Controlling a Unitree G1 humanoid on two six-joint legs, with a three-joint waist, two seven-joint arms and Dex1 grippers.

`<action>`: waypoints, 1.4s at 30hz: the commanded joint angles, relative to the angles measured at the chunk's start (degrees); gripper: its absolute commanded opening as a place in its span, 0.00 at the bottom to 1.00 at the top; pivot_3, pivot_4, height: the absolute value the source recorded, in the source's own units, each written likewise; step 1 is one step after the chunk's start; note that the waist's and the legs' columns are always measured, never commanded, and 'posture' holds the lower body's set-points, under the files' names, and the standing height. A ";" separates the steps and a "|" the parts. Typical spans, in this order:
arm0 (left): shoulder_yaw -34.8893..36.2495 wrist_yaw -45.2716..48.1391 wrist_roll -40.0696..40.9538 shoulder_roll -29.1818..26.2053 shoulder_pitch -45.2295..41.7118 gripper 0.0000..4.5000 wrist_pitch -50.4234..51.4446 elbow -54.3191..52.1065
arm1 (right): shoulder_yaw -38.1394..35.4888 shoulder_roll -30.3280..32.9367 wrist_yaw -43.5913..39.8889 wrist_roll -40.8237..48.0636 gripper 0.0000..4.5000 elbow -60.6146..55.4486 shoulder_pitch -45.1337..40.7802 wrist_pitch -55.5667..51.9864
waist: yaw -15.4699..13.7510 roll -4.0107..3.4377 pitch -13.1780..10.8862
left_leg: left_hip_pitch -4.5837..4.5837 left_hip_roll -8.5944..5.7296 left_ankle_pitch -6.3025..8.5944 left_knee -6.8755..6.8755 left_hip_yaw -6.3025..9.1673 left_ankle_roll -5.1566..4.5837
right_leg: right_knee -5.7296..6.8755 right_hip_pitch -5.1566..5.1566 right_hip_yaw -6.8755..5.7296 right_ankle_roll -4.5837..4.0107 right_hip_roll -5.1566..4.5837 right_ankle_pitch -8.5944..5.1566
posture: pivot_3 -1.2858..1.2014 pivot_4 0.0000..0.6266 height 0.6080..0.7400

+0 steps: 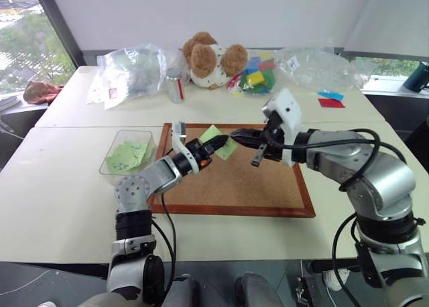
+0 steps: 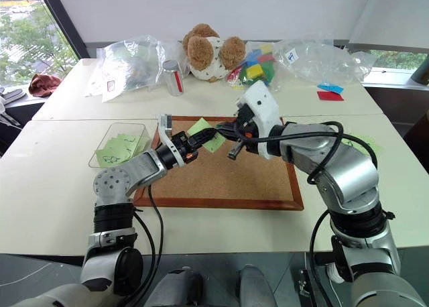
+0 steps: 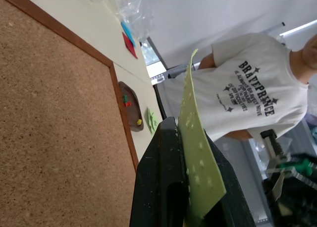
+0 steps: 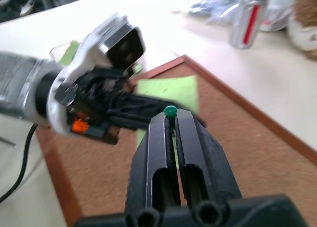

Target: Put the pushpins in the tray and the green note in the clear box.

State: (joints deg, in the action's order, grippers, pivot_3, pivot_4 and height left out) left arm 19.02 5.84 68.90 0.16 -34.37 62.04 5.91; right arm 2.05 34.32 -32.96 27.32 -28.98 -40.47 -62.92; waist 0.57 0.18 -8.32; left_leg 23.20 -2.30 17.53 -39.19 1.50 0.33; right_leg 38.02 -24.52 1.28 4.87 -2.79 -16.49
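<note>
Your left gripper (image 1: 216, 145) pinched the green note (image 1: 221, 141) above the cork board (image 1: 248, 183); your right gripper (image 4: 171, 119) clamped what looked like a green pushpin (image 4: 170, 110). Either could slip free in transit.

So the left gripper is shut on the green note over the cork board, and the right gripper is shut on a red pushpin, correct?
Not quite: the pushpin is green, not red, as the right wrist view shows, with its head between the fingertips of the right gripper. The rest holds: the left gripper is shut on the green note over the cork board.
</note>
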 commanded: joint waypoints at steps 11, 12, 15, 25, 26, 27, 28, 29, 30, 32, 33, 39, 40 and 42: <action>-0.13 -0.32 2.14 -0.88 0.47 0.01 -0.90 -4.42 | -13.21 4.49 5.09 -9.44 0.00 41.79 -1.20 18.01 | 0.19 0.00 0.00 | -0.03 -0.01 -0.02 0.03 -0.06 0.02 | 0.03 0.00 0.05 0.00 0.02 0.00 | 0.52 0.24 1.00; -0.18 -0.35 2.12 -0.85 0.56 0.01 -0.98 -4.64 | -12.91 4.55 4.72 -10.03 0.00 44.12 -1.19 19.47 | 0.17 0.00 0.00 | -0.03 -0.01 -0.02 0.03 -0.07 0.02 | 0.04 0.00 0.06 0.00 0.02 0.00 | 0.52 0.24 1.00; -0.27 -0.46 2.05 -0.75 0.83 0.01 -1.19 -5.21 | -11.98 4.54 3.64 -11.93 0.00 52.20 -1.65 24.17 | 0.11 0.00 0.00 | -0.02 -0.01 -0.03 0.02 -0.08 0.03 | 0.04 0.00 0.06 0.00 0.03 0.00 | 0.52 0.24 1.00; -0.67 0.06 1.13 -1.71 0.97 0.01 -2.22 -5.85 | -10.96 3.28 1.74 -14.99 0.00 65.90 -4.14 32.10 | 0.12 0.00 0.00 | -0.03 -0.01 -0.04 0.01 -0.09 0.04 | 0.04 0.00 0.07 0.00 0.05 0.00 | 0.52 0.24 1.00; -0.72 0.05 1.17 -1.74 1.02 0.01 -2.25 -5.91 | -10.93 3.17 1.58 -15.16 0.00 66.60 -4.28 32.48 | 0.12 0.00 0.00 | -0.02 -0.01 -0.04 0.01 -0.09 0.04 | 0.04 0.00 0.07 0.00 0.05 0.00 | 0.52 0.24 1.00; -0.77 0.03 1.16 -1.71 1.11 0.01 -2.30 -5.94 | -10.52 3.17 1.43 -15.71 0.00 67.39 -4.32 33.17 | 0.11 0.00 0.00 | -0.02 -0.01 -0.04 0.01 -0.09 0.04 | 0.04 0.00 0.07 0.00 0.05 0.00 | 0.52 0.24 1.00; -0.85 0.03 1.09 -1.67 1.19 0.01 -2.38 -5.93 | -10.21 3.15 1.29 -16.18 0.00 68.13 -4.37 33.85 | 0.06 0.00 0.00 | -0.02 -0.01 -0.04 0.01 -0.09 0.04 | 0.04 0.00 0.07 0.00 0.05 0.00 | 0.52 0.24 1.00; -0.92 0.00 1.08 -1.62 1.30 0.00 -2.43 -6.02 | -10.25 3.02 1.27 -16.27 0.07 68.75 -4.43 34.08 | 0.04 0.00 0.00 | -0.02 -0.01 -0.04 0.01 -0.09 0.04 | 0.04 0.00 0.07 0.00 0.04 0.00 | 0.52 0.24 1.00; -1.00 -0.01 1.05 -1.57 1.38 0.00 -2.47 -6.09 | -10.29 2.92 1.24 -16.38 0.14 69.32 -4.52 34.36 | 0.06 0.00 0.00 | -0.02 -0.01 -0.04 0.01 -0.09 0.04 | 0.04 0.00 0.07 0.00 0.04 0.00 | 0.52 0.24 1.00; -1.19 0.00 0.99 -1.53 1.54 0.00 -2.53 -6.31 | -10.25 2.89 1.20 -16.63 0.33 69.83 -4.58 34.71 | 0.09 0.00 0.00 | -0.02 -0.01 -0.04 0.00 -0.09 0.05 | 0.04 0.00 0.07 0.00 0.04 0.00 | 0.52 0.24 1.00; -1.23 0.00 1.00 -1.54 1.63 0.00 -2.55 -6.41 | -10.23 2.98 1.15 -16.78 0.44 69.66 -4.52 34.80 | 0.10 0.00 0.00 | -0.02 -0.01 -0.04 0.00 -0.09 0.05 | 0.04 0.00 0.07 0.00 0.04 0.00 | 0.52 0.24 1.00; -1.37 -0.11 1.05 -1.72 1.83 0.00 -2.91 -6.54 | -11.41 4.19 0.38 -16.01 0.99 65.03 -4.07 32.20 | 0.08 0.00 0.00 | -0.02 -0.01 -0.04 0.00 -0.09 0.05 | 0.04 0.01 0.07 0.00 0.04 0.00 | 0.52 0.24 1.00; -1.42 -0.12 1.09 -1.76 1.87 0.00 -2.95 -6.56 | -11.42 4.39 0.02 -15.81 0.99 63.43 -3.72 31.44 | 0.08 0.00 0.00 | -0.02 -0.01 -0.04 0.00 -0.09 0.05 | 0.04 0.01 0.07 0.00 0.04 0.00 | 0.52 0.24 1.00; -1.64 -0.03 1.04 -1.91 2.06 0.00 -2.96 -6.71 | -11.61 4.80 -0.70 -15.25 0.99 59.41 -2.98 29.35 | 0.08 0.00 0.00 | -0.02 -0.01 -0.04 0.00 -0.09 0.05 | 0.04 0.01 0.07 0.00 0.04 0.00 | 0.52 0.24 1.00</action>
State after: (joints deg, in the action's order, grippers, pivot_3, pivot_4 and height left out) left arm 17.70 5.16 69.28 -1.43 -32.18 59.51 1.44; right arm -8.15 37.59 -33.04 10.80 34.89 -43.09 -32.61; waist 0.65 0.18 -8.32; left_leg 23.18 -2.31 17.49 -39.19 1.42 0.37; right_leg 38.06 -24.51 1.35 4.87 -2.74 -16.49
